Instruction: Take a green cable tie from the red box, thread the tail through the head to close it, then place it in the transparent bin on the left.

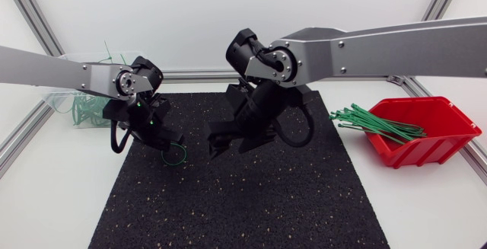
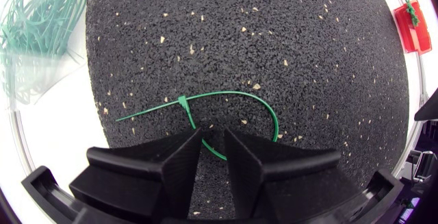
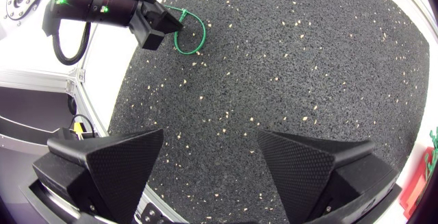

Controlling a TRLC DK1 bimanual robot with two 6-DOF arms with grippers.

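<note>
Green ties (image 1: pixel 373 123) lie in red box (image 1: pixel 430 148), transparent bin (image 1: pixel 55 97); left tool (image 2: pixel 212 136) over looped tie (image 2: pixel 226 95), right tool (image 3: pixel 211 133) spread.

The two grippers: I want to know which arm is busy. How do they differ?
The left gripper is over a looped green cable tie; the right gripper is empty. The left gripper's fingers stand close together; the right gripper's stand wide apart. Both are matte black and hang over the speckled black mat.
</note>
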